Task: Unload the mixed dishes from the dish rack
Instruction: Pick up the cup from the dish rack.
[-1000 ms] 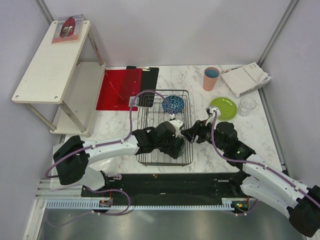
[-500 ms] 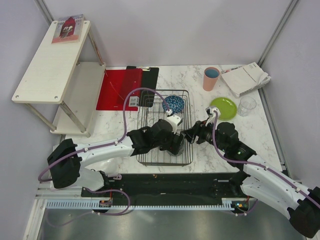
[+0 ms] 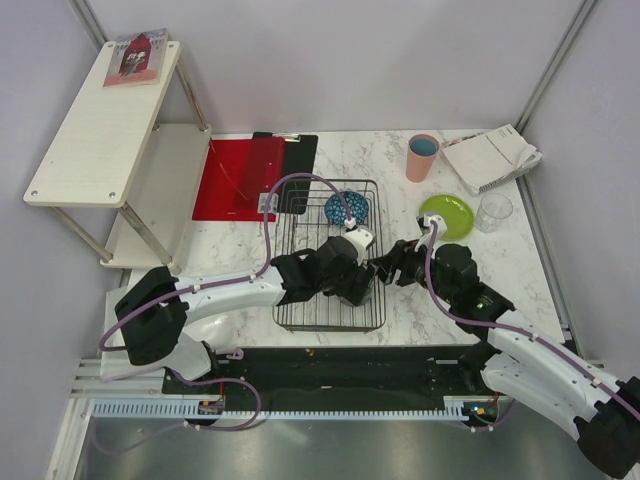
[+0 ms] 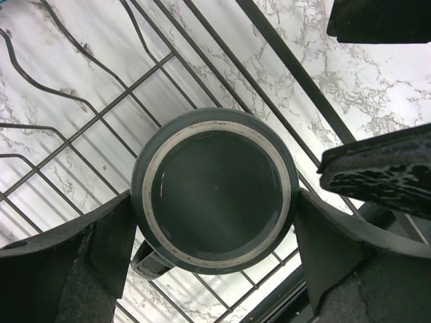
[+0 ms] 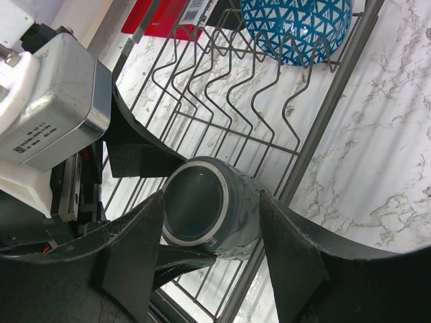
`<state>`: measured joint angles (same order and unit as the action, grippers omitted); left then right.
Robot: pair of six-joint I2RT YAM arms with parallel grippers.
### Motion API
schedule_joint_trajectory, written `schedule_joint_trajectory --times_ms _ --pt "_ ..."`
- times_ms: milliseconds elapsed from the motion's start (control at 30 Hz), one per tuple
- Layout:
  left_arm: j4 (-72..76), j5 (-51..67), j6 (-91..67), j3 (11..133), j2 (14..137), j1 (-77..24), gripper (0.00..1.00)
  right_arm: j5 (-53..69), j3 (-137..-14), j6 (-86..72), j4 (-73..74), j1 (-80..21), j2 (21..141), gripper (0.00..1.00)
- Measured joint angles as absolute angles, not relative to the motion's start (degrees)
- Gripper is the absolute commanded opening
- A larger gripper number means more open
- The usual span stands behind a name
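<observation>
The dark grey mug (image 4: 215, 192) sits base-up in the near right corner of the black wire dish rack (image 3: 310, 235). My left gripper (image 4: 215, 202) is over it, with a finger (image 4: 101, 249) pressed to each side, shut on the mug. In the top view the gripper (image 3: 355, 282) hides the mug. My right gripper (image 5: 212, 202) is open and empty, just outside the rack's right rim (image 5: 337, 87), facing the mug (image 5: 209, 215). The blue patterned bowl (image 3: 346, 207) stands at the rack's far end. The lime-green plate (image 3: 446, 215), clear glass (image 3: 494, 211) and pink cup (image 3: 423, 156) are on the table to the right.
A red clipboard (image 3: 245, 178) lies left of the rack's far end. A stack of papers (image 3: 490, 157) lies at the back right. A white two-level shelf (image 3: 105, 120) with a book (image 3: 137, 55) stands at the left. The two grippers are very close together.
My left gripper has shifted a little within the rack's near right corner, settling over the mug. The right gripper has stayed beside the rack's right side. The dishes have not moved.
</observation>
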<state>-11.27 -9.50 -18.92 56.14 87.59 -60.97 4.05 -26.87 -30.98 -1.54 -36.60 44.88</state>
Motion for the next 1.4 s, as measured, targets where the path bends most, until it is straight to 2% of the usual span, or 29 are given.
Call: schedule_joint_trajectory --times_ms 100,200,233,267,300,600,1000,1133,1400 --pt "-11.1 -9.5 -18.7 56.3 87.7 -61.0 0.71 4.0 -26.9 -30.8 -1.3 -36.6 44.6 0.67" --pt "-11.0 -9.3 -18.5 56.3 87.7 -61.0 0.43 4.0 -26.9 -30.6 -1.0 -36.6 44.2 0.67" --pt "-10.9 -9.3 -18.5 56.2 87.7 -61.0 0.23 4.0 -26.9 -30.6 -0.8 -36.6 44.1 0.67" --pt "-10.9 -9.3 -18.5 56.2 87.7 -61.0 0.09 4.0 -26.9 -30.6 -0.6 -36.6 43.9 0.67" --pt "-10.9 -9.2 -18.5 56.2 87.7 -61.0 0.02 4.0 -26.9 -30.5 -0.4 -36.6 43.7 0.67" --pt "-12.9 -8.9 -18.5 55.5 85.7 -61.0 0.02 4.1 -29.9 -29.7 3.0 -37.0 41.8 0.67" --pt "-17.8 -6.7 -19.5 53.1 70.1 -58.4 0.02 3.2 -36.4 -29.7 2.6 -37.7 41.1 0.67" --pt "-17.6 -2.8 -21.2 52.5 65.5 -53.9 0.02 2.6 -36.4 -29.7 2.7 -37.7 41.0 0.67" --pt "-9.9 14.0 -30.8 47.6 58.5 -36.6 0.02 0.1 -36.3 -30.2 3.1 -37.7 38.0 0.68"
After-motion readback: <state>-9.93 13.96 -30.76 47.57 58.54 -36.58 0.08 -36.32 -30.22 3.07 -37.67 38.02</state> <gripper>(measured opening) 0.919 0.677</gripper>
